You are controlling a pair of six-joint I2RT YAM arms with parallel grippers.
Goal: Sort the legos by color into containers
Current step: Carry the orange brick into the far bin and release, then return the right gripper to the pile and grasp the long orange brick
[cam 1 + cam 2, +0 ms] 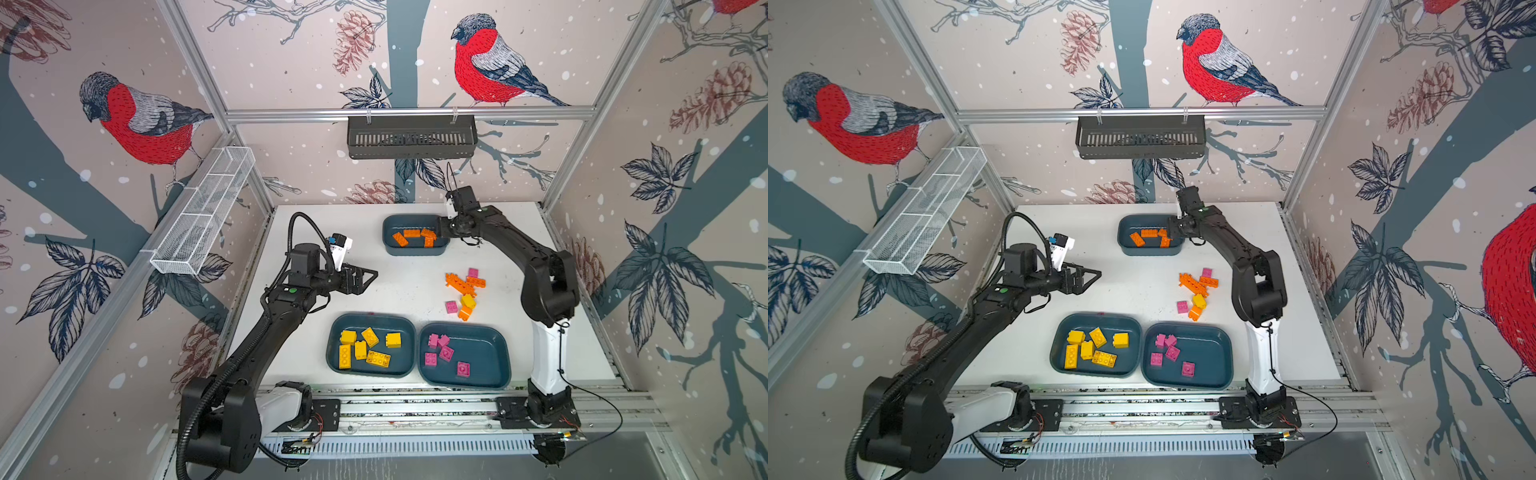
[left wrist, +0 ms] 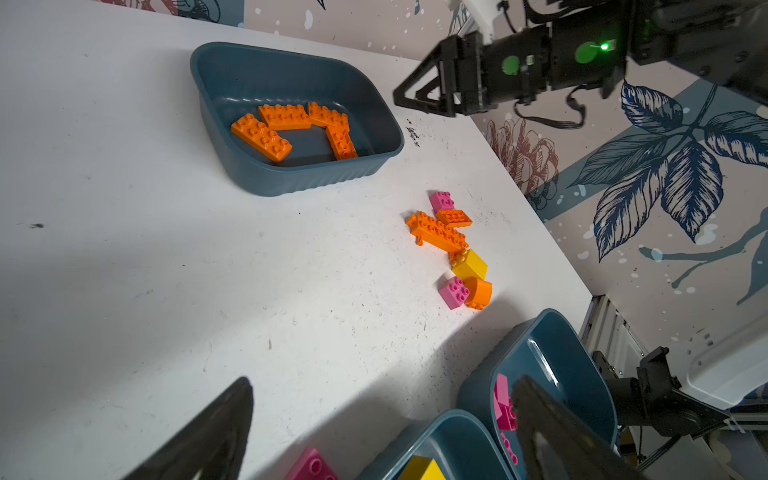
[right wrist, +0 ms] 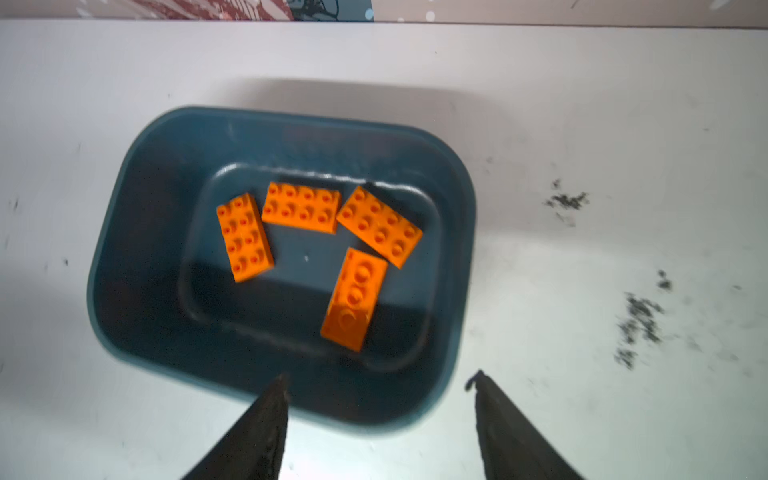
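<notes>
As the left hand (image 2: 384, 380) and right hand (image 3: 381, 374) stood open, empty, loose bricks (image 1: 459, 284) on the tabletop (image 1: 407, 286) were judged light, rigid, slick, best gripped across flat sides.

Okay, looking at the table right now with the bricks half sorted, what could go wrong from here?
1. The loose pile is packed tight: the yellow brick touches orange bricks, so a grab there may drag a wrong colour along.
2. The right gripper hangs open by the rim of the small tub; pulling back low might knock that tub.
</notes>
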